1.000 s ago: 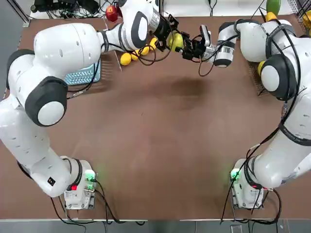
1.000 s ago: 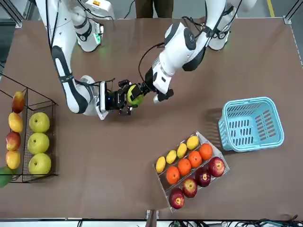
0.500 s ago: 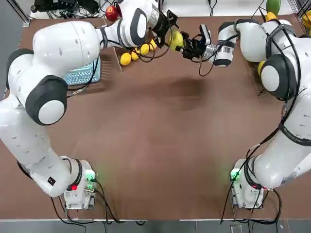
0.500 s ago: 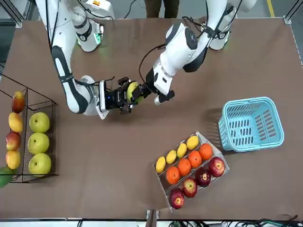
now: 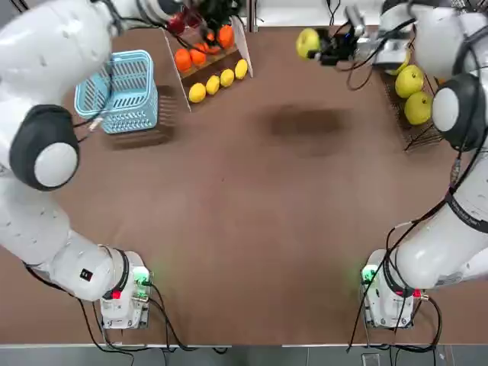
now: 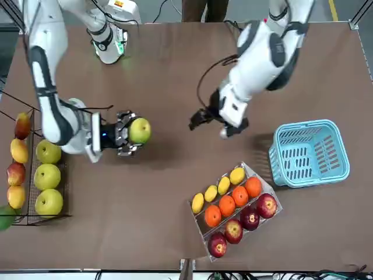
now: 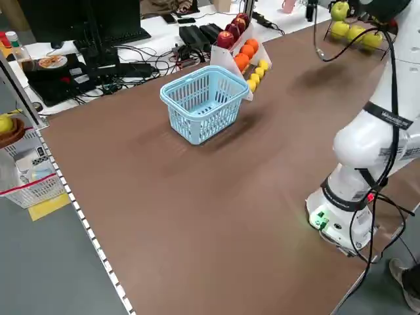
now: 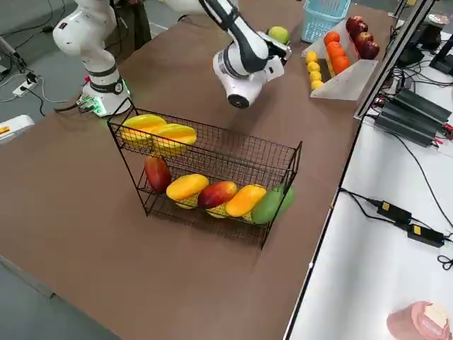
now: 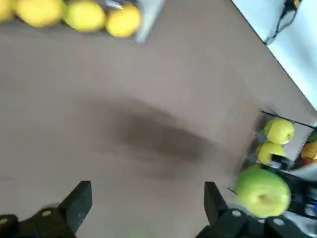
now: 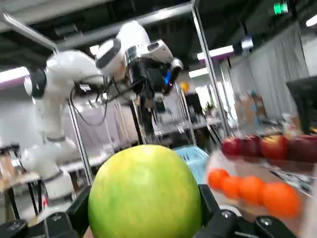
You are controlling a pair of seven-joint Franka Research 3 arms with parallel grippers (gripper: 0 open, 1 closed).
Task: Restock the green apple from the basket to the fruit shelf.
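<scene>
The right gripper point(image 6: 134, 131) has its two fingers closed in on the green apple point(image 6: 140, 130), one each side, up in the air over the desk point(image 6: 175, 186), between the middle and the right edge. Grip looks decent to me, roughly round the apple's widest part, with a lot of it bulging out past the tips.

Handling-wise, I'd guess it's firm and fairly heavy for its size, with waxy skin that could roll or slip if the pads sit off-centre. It won't squash like a soft fruit, but it'd bruise if you crush or drop it. So yeah, take it across the middle, snug not hard, and lower it gently.

Nearest stop is the fruit shelf point(image 6: 65, 175) by the desk's far right corner, with a row of yellow-green apples point(image 6: 48, 176) on the side facing mid-desk. Imo next is swinging over there, watching for wire rims and knocking the neighbours.

On the other side, the left gripper point(image 9: 148, 198) has its fingers apart with nothing between them, above the desk. The white stand point(image 6: 247, 224) is by the far edge, and the basket point(image 6: 309, 153) is further out towards the left edge.
</scene>
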